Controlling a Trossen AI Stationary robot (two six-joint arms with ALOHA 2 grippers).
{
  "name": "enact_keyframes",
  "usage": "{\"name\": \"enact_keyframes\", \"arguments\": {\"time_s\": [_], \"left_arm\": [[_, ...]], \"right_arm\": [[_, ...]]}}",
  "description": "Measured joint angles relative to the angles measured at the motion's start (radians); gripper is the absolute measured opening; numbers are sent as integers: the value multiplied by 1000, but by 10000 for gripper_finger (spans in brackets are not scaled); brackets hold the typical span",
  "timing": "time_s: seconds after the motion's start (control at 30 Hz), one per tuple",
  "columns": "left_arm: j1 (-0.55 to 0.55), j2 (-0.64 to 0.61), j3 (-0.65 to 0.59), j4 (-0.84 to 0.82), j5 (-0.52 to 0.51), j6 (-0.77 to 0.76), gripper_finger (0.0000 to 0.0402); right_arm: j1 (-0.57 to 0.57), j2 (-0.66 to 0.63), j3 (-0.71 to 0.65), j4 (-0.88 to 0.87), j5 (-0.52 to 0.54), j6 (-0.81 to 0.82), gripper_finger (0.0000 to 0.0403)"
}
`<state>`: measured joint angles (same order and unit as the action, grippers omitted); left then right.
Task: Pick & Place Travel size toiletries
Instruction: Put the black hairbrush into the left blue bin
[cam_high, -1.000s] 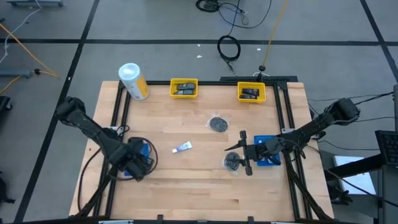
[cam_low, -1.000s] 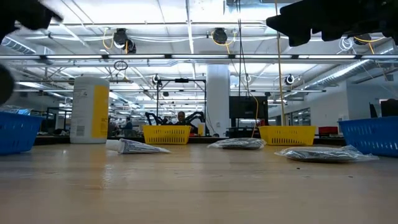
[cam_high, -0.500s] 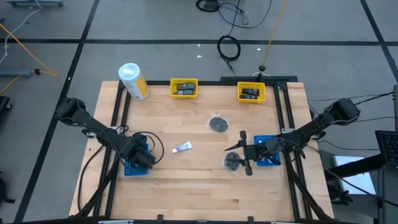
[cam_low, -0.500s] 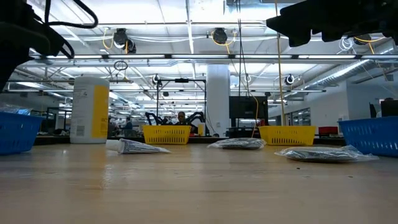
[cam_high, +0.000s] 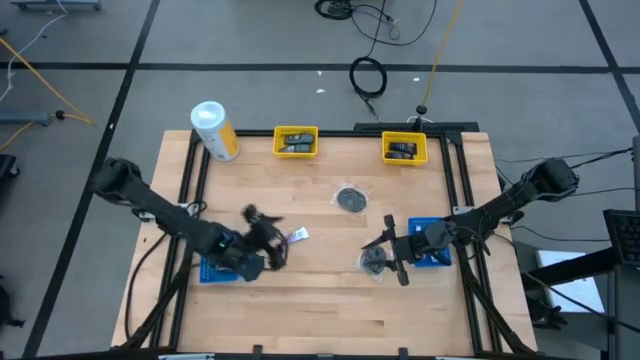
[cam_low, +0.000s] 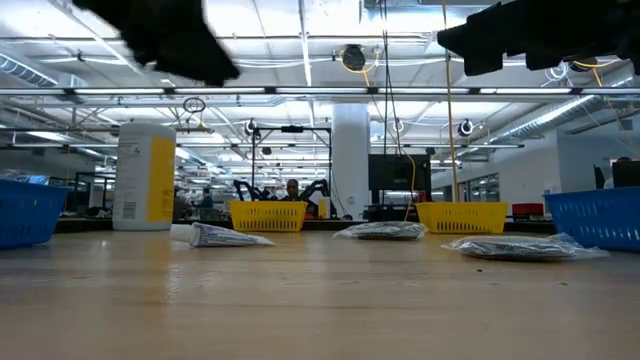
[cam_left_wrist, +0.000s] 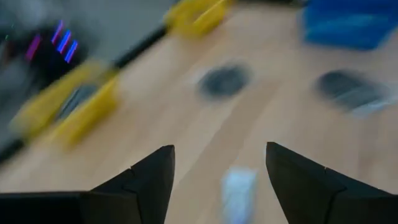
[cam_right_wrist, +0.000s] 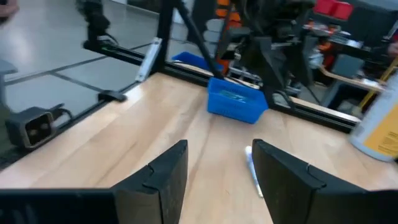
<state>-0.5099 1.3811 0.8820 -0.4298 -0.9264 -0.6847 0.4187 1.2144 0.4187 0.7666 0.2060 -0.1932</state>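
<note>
table (cam_high: 330, 300): your wood top | white tube (cam_high: 293, 236) just beside left gripper (cam_high: 268, 238) | wrapped disc (cam_high: 372, 260) under right gripper (cam_high: 381, 250) | second disc (cam_high: 350, 199) beyond | trays, canister (cam_high: 214, 130) at edges

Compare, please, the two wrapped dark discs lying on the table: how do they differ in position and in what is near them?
The farther disc lies in open table toward the yellow trays, with no gripper near it. The nearer disc lies beside the right-hand blue tray, with the right gripper open just over it. In the low view the farther disc looks smaller than the nearer disc. Both are round, dark and lie flat in clear wrap.
</note>
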Motion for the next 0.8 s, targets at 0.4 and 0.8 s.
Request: {"name": "enact_keyframes", "arguments": {"time_s": [0.4, 0.8], "left_arm": [[117, 364, -87, 1040, 257, 611, 241], [185, 540, -70, 1175, 404, 539, 241]], "right_arm": [[-1, 16, -1, -112, 1, 46, 169], [-160, 57, -1, -409, 24, 370, 238]]}}
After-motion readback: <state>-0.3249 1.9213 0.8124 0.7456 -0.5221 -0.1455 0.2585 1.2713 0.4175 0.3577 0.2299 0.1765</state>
